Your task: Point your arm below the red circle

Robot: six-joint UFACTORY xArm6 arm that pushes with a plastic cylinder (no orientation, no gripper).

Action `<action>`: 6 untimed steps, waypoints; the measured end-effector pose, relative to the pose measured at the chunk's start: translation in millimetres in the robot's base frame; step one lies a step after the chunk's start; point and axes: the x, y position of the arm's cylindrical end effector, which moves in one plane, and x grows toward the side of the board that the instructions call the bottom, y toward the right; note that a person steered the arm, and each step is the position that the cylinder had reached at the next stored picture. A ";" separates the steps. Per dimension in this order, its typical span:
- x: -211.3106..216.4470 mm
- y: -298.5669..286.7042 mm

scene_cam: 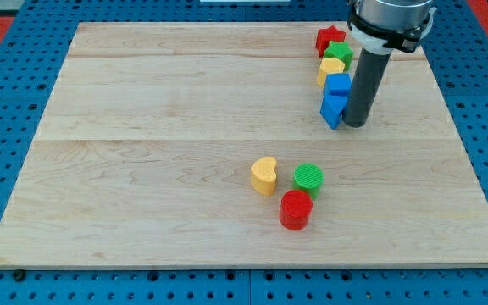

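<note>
Pale wooden board point(185, 102); my tip point(356, 125), no claw, touching blue block point(334, 109), far toward one o'clock from red circle point(296, 209).

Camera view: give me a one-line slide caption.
My tip rests beside the blue blocks, far above the red circle.

Open board below red circle point(296, 209) — green circle point(308, 177) and yellow heart point(263, 175) crowd its upper side.
</note>
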 end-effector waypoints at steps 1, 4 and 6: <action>-4.9 13.4; 111.4 44.5; 200.5 -37.5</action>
